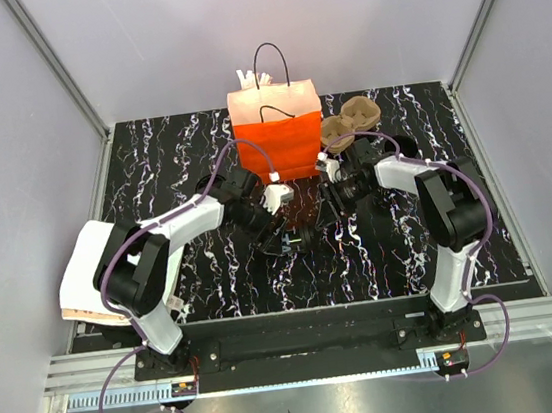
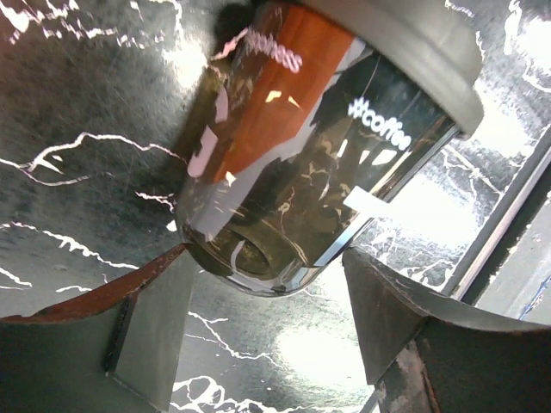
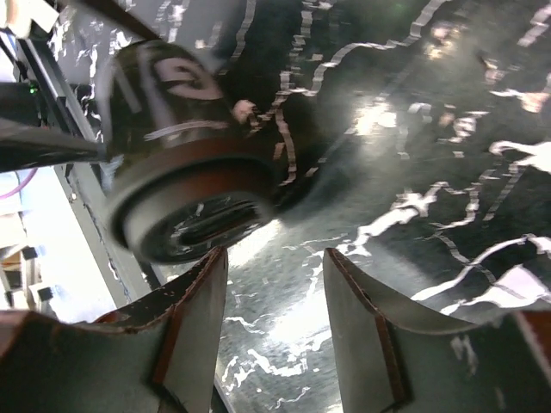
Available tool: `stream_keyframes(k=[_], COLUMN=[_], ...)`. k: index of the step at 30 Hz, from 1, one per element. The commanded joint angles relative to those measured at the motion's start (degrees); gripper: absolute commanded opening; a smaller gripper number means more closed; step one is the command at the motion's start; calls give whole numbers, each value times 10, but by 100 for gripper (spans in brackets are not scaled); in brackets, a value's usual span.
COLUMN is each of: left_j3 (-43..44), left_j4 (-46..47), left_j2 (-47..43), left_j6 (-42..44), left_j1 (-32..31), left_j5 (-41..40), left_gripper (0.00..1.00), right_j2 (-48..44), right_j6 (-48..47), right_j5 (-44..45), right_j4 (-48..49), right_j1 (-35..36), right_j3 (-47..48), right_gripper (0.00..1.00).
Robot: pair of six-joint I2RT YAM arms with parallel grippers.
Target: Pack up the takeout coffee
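Observation:
The takeout coffee (image 2: 318,146) is a black cup with an orange band, "#coffee" lettering and a grey lid, held tilted just over the black marble table (image 1: 179,158). Its base points at my left gripper (image 2: 267,258), which holds the cup, a finger on each side of the base. In the right wrist view the cup (image 3: 185,172) shows lid-first and blurred, up and left of my open right gripper (image 3: 275,254), whose gap holds nothing. From above, both grippers meet mid-table around the cup (image 1: 298,236), in front of the orange paper bag (image 1: 278,131).
The bag stands upright at the back centre with black handles and something white sticking out of its top. A brown cardboard cup carrier (image 1: 351,122) sits to its right. A white and tan flat stack (image 1: 84,280) lies at the table's left edge.

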Motion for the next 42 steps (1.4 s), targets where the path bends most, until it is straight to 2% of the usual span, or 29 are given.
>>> stream_keyframes(k=[1,9,13,16,21,26,33,37,42], left_j3=[32,38,36,39,55,82,119,128,125], left_j4=[2,3,7,11,12,5,-12,-22,-26], left_j2=[-28,-17,-9,-4,5,15,32,34,22], left_j6=[13,7,-1,-7,-20,-31,-40,-40,-25], left_j1=[5,4,5,5,5,4,4,4,5], left_j5=[35,51,51,48,49,58,59,57,77], left_gripper=[72,72,72,72,72,73,72,73,73], right_j2=[19,57,44,22,-35,-93,-81,-85,-152], right_j6=[16,49,51,48,32,-6,-58,-120,-163], right_j5=[-32,-69,-81,-67,9,54,26,22,74], right_j4=[34,67,77,74,35,20,4,-29,-22], right_j1=[-9,-9,-9,-10,-11,-13,-13,-2,25], right_j3=[25,12,-6,-12,-8,-22,-43,-45,-89], right_gripper=[53,50,48,48,47,47,47,48,53])
